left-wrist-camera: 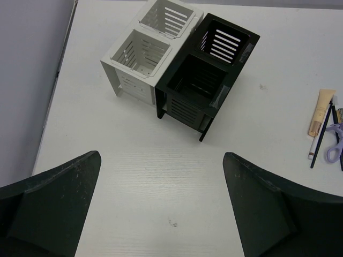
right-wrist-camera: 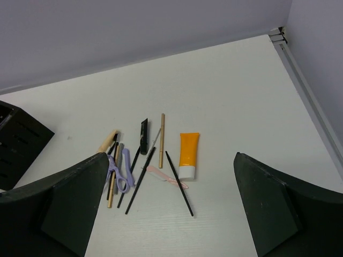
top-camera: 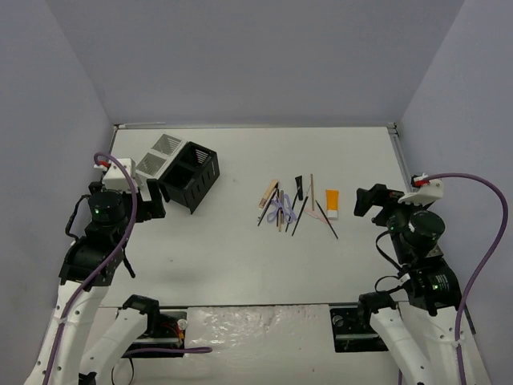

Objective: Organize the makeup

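Right wrist view is showing the makeup [right-wrist-camera: 148,166] lying on the bench [right-wrist-camera: 230,91] just ahead of the released right jaws: light, stiff, slippery sticks, likely needing mid-length pinches; left jaws are gaping empty too.

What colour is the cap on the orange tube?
White cap, clearest in the right wrist view.

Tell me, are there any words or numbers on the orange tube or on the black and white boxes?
No word, number or sign can be read in any view.
Small orange tube with white cap: plain, no print shows.
Black mesh compartment box: pale strips on its edges, too blurred to show any letters.
White mesh compartment box: no print shows.
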